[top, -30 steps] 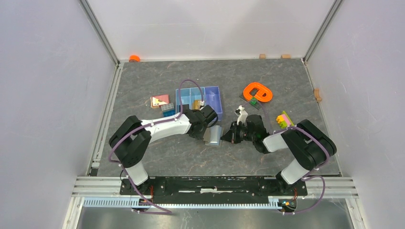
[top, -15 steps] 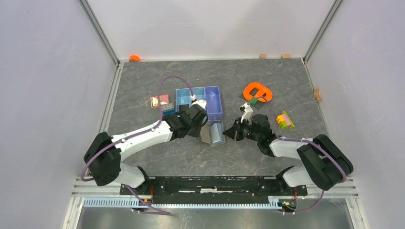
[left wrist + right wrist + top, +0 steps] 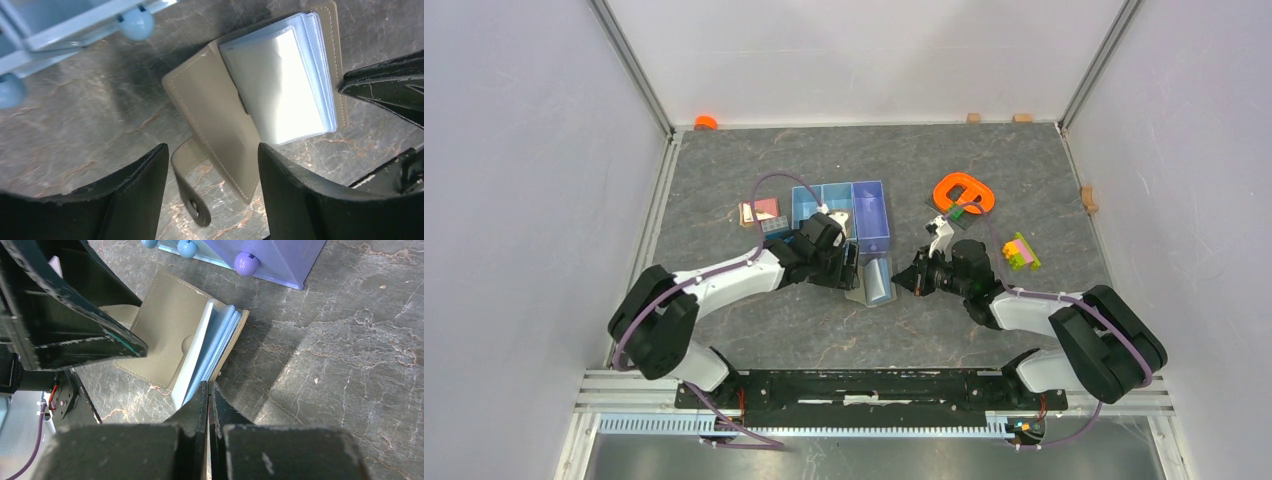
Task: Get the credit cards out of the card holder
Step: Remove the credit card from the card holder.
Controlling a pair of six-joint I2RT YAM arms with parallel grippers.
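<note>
The grey-taupe card holder lies open on the table between both arms. In the left wrist view its cover flap is folded back beside a stack of pale clear sleeves, and its snap strap hangs loose. The credit cards are hidden; no single card stands out in the sleeves. My left gripper is open just above the flap and strap, gripping nothing. My right gripper is shut, its tips at the near edge of the blue-grey sleeves.
The blue-and-purple tray stands just behind the holder. Small blocks lie to its left. An orange ring and coloured bricks sit at the right. The two grippers are a holder's width apart.
My left gripper has opened and let go of the holder's cover, which now lies folded back. My right gripper rose a little at the holder's right edge and stays shut.
</note>
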